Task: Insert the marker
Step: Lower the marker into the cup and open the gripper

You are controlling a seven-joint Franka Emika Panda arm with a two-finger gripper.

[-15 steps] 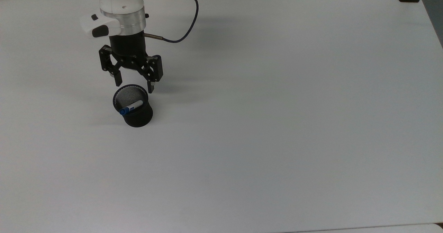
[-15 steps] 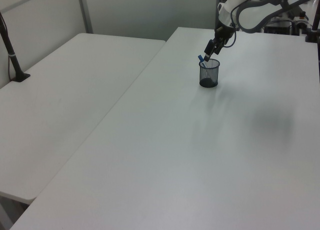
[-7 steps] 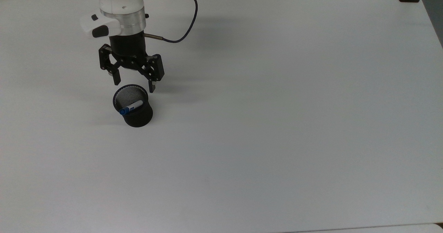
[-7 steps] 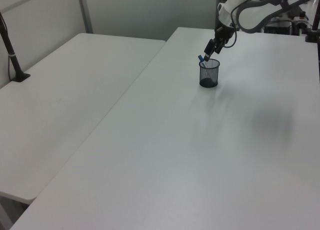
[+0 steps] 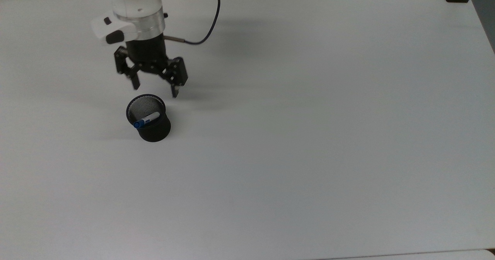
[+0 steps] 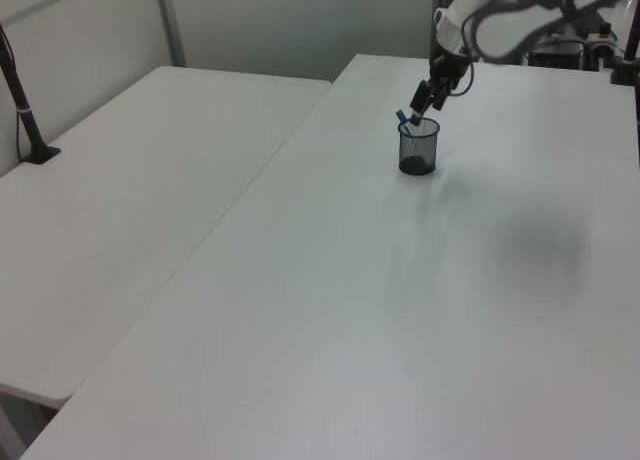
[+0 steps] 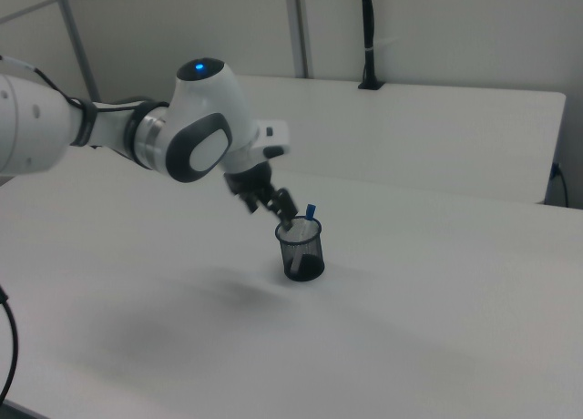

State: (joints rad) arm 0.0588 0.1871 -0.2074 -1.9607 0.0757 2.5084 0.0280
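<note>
Hand [image 5: 155, 91] has barely moved near the black mesh cup [image 5: 151, 126] over the last sec; in the top view it now sits only slightly higher in frame w/ 1 fingertip still close to the rim. Fingers spread wide, nothing held. The marker [image 5: 146, 119] is in the cup, leaning against the wall, blue cap [image 7: 310, 209] poking above the rim in the right view. So by my read the insert is done and the arm is still near the cup.

Room to move: the white worktop [image 5: 309, 136] is bare around the cup on all sides. The cup stands well in from every edge. In the left view a 2nd table [image 6: 120, 200] sits alongside, nearly touching. Only thing to mind is clipping the cup rim or the cap sticking out; hand looks clear of both.
</note>
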